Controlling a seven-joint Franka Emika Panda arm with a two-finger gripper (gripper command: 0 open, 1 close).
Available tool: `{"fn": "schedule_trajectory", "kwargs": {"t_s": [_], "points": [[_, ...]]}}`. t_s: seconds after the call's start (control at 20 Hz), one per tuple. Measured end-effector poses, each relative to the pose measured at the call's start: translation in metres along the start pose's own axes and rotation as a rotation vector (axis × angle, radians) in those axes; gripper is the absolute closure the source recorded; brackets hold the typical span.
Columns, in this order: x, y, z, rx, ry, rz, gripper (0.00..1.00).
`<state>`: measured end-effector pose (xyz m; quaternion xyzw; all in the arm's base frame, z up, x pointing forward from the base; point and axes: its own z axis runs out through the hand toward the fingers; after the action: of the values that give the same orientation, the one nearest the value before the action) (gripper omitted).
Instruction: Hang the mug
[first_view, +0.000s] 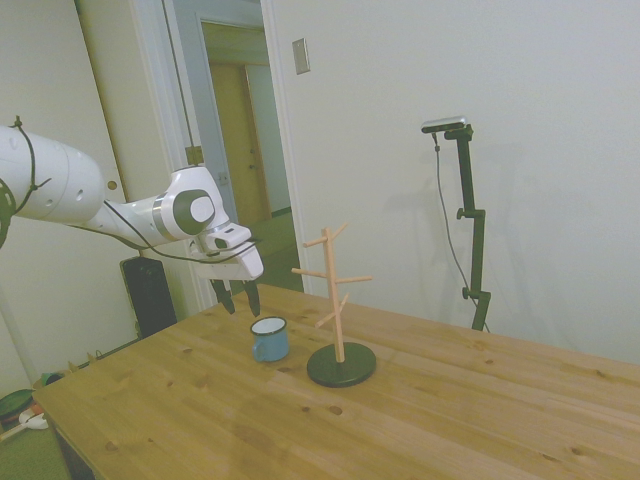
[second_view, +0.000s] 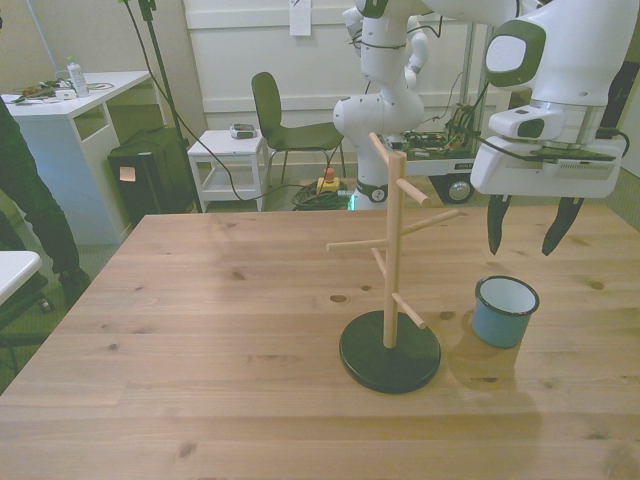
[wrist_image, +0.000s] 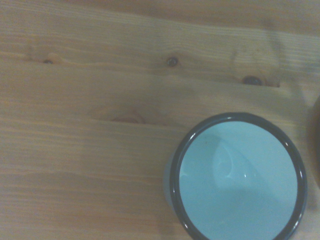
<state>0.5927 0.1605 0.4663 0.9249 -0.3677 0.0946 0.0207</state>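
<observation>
The small blue mug (first_view: 269, 339) (second_view: 503, 311) stands upright on the wooden table, white inside with a thin dark rim. Its handle shows in the side view. In the wrist view the mug (wrist_image: 239, 177) appears from above, empty. Beside it stands the wooden peg stand (first_view: 337, 300) (second_view: 392, 260) on a round black base, much taller than the mug. My gripper (first_view: 237, 297) (second_view: 528, 226) hangs open above the table, a little behind and above the mug, with nothing between its dark fingers.
The table (second_view: 200, 330) stretches wide toward the front view's left. A person's dark trouser leg shows at the front view's left edge. A white desk (second_view: 70, 100), a chair (second_view: 285, 125) and a small cart (second_view: 230, 155) stand behind the table.
</observation>
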Motion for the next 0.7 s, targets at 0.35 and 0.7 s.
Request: {"fn": "schedule_trajectory", "kwargs": {"t_s": [0.35, 0.7], "points": [[0.006, -0.014, 0.018, -0.020, -0.008, 0.002, 0.00], [0.009, -0.024, 0.041, -0.041, -0.022, 0.000, 0.00]]}}
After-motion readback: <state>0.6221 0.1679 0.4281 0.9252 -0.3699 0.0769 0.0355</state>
